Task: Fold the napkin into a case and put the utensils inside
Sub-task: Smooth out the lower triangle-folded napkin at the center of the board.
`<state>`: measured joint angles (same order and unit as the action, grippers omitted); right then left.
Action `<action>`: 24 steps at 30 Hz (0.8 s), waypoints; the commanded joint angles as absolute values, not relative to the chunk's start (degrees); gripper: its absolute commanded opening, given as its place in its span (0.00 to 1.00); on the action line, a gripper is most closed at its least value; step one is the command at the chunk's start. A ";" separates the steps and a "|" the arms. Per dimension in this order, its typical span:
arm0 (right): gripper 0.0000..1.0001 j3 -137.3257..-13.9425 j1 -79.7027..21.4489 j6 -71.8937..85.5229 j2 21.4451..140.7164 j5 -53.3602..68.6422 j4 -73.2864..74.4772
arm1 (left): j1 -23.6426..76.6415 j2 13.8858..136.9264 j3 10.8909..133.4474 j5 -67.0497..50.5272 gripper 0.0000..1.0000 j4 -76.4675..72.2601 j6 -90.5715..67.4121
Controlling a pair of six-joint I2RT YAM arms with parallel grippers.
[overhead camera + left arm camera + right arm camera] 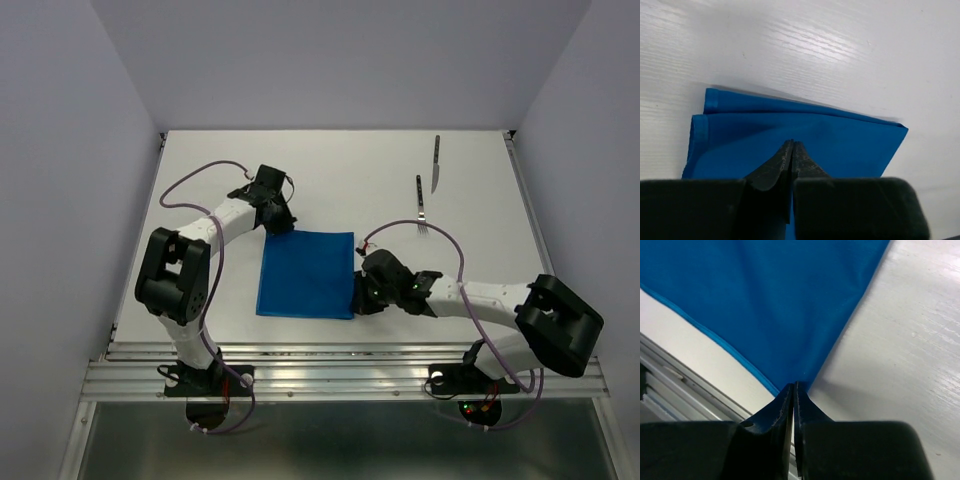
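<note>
**Right claw at a napkin corner, left shut above the cloth**

Lower centre of the top view: right gripper, jaws together, pinched on the lower-right corner of the napkin. Its wrist view shows the blue point running into the tips.

Napkin lies flat at frame centre, near square. Looks doubled, going by two hems in the left wrist view.

At the upper-left corner: left gripper, jaws pressed together, empty, above the cloth, blue showing between them. The grippers sit diagonally across the cloth.

Farther, upper right: fork and knife, apart from the napkin. Both long axes run up-frame, and both are nearer the right arm.

Judgement: the next fold likely turns on that diagonal, one corner carried while the other pins
</note>
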<state>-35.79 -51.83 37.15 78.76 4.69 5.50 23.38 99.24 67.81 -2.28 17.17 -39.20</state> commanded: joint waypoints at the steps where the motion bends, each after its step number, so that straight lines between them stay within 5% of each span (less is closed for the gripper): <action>1: 0.08 -34.37 -52.29 37.88 81.03 5.54 2.81 | 22.77 100.98 68.11 -1.49 0.11 15.56 -37.18; 8: 0.07 -33.48 -52.29 39.90 82.19 -2.54 5.71 | 22.32 107.57 69.70 -2.02 0.08 14.33 -36.91; 24: 0.06 -36.21 -55.20 39.72 76.46 -0.79 7.04 | 21.45 101.34 71.02 -0.62 0.09 16.87 -36.30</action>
<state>-35.62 -54.15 39.27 75.05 -1.04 8.54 22.37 105.49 68.73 -1.67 15.68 -37.34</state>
